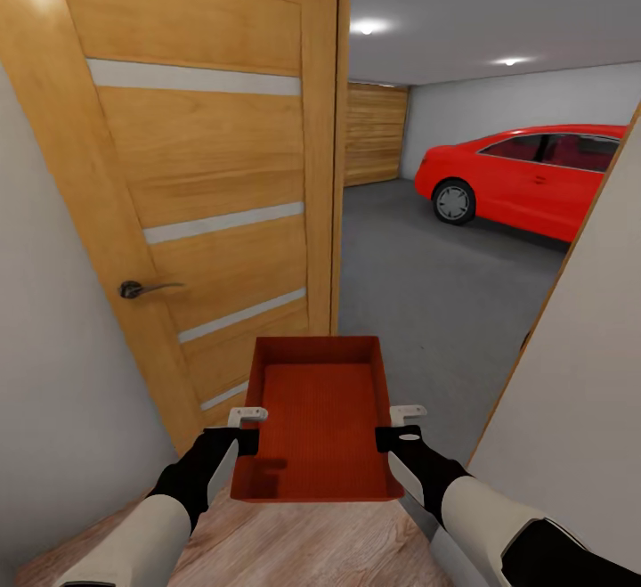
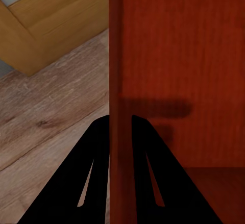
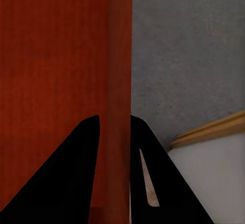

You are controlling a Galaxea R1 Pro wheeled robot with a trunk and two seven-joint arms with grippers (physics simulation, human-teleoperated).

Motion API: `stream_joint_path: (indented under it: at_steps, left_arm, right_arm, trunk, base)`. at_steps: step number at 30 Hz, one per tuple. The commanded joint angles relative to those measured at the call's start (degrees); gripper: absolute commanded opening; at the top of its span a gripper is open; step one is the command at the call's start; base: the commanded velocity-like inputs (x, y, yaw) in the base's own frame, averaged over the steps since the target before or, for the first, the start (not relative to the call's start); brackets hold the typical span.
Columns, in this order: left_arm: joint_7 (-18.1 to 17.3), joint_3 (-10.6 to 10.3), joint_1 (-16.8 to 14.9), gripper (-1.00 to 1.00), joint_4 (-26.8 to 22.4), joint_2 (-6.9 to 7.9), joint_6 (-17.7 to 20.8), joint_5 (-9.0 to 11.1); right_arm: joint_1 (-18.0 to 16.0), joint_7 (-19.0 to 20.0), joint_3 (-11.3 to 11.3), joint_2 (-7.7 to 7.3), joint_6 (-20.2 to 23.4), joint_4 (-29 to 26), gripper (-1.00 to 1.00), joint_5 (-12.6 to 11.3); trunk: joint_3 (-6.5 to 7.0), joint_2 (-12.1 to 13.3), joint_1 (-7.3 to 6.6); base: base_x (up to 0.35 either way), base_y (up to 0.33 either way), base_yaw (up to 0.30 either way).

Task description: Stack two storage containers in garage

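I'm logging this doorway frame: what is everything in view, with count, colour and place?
storage container: 1, orange-red, carried at the doorway between both hands
door: 1, orange-brown with pale strips, open at left
door handle: 1, dark metal, on the door
car: 1, red, parked in the garage at right
garage floor: grey, past the threshold
wood floor: light planks, underfoot
left hand: clamped on the container's left wall
right hand: clamped on its right wall

The head camera looks down through the doorway; both wrist cameras sit close against the shared storage container (image 1: 319, 418).
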Motion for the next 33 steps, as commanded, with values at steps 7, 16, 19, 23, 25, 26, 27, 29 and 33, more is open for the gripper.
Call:
stream_joint_path:
  at_steps: [7, 16, 19, 23, 25, 26, 27, 29, 33]
  left_arm:
    - [0.5, 0.6, -0.1, -1.0, -0.2, -0.08, -4.4, -2.2]
    - [0.5, 0.5, -0.1, -1.0, -0.2, -0.08, -4.4, -2.2]
    - [0.6, 0.6, -0.1, -1.0, -0.2, -0.08, -4.4, -2.2]
    - [0.6, 0.6, -0.1, -1.0, -0.2, -0.08, -4.4, -2.2]
    - [0.6, 0.6, -0.1, -1.0, -0.2, -0.08, -4.4, -2.2]
    - [0.6, 0.6, -0.1, -1.0, -0.2, -0.08, -4.4, -2.2]
    - [0.6, 0.5, -0.1, -1.0, -0.2, -0.08, -4.4, -2.2]
    - [0.7, 0.5, -0.1, -1.0, -0.2, -0.08, -4.4, -2.2]
    - [0.7, 0.5, -0.1, -1.0, -0.2, -0.08, -4.4, -2.2]
  right_arm:
    - [0.0, -0.5, 0.6, 0.01, 0.4, 0.2, -1.0, -0.9]
    - [0.0, -0.5, 0.8, 0.03, 0.4, 0.2, -1.0, -0.9]
    - [0.0, -0.5, 0.8, 0.02, 0.4, 0.2, -1.0, -0.9]
    - [0.0, -0.5, 0.8, 0.02, 0.4, 0.2, -1.0, -0.9]
    - [0.0, -0.5, 0.8, 0.02, 0.4, 0.2, -1.0, -0.9]
    - [0.0, -0.5, 0.8, 0.02, 0.4, 0.2, -1.0, -0.9]
    - [0.0, -0.5, 0.8, 0.02, 0.4, 0.2, -1.0, -0.9]
    - [0.0, -0.5, 0.8, 0.02, 0.4, 0.2, -1.0, -0.9]
    - [0.0, -0.5, 0.8, 0.02, 0.4, 0.3, -1.0, -0.9]
  trunk:
    - [-0.13, -0.1, 0.03]
    - [-0.13, -0.1, 0.03]
    - [-0.13, -0.1, 0.03]
    - [-0.13, -0.1, 0.03]
    - [-0.13, -0.1, 0.03]
    - [-0.13, -0.1, 0.03]
    - [-0.13, -0.1, 0.03]
    - [-0.13, -0.1, 0.03]
    - [-0.13, -0.1, 0.03]
  base:
    - [0.0, 0.0, -0.023]
    - [0.0, 0.0, -0.117]
    - [0.0, 0.0, -0.009]
    - [0.0, 0.0, -0.001]
    - [0.0, 0.0, 0.0]
    - [0.0, 0.0, 0.0]
    - [0.0, 0.0, 0.0]
    - [0.0, 0.0, 0.0]
    - [0.0, 0.0, 0.0]
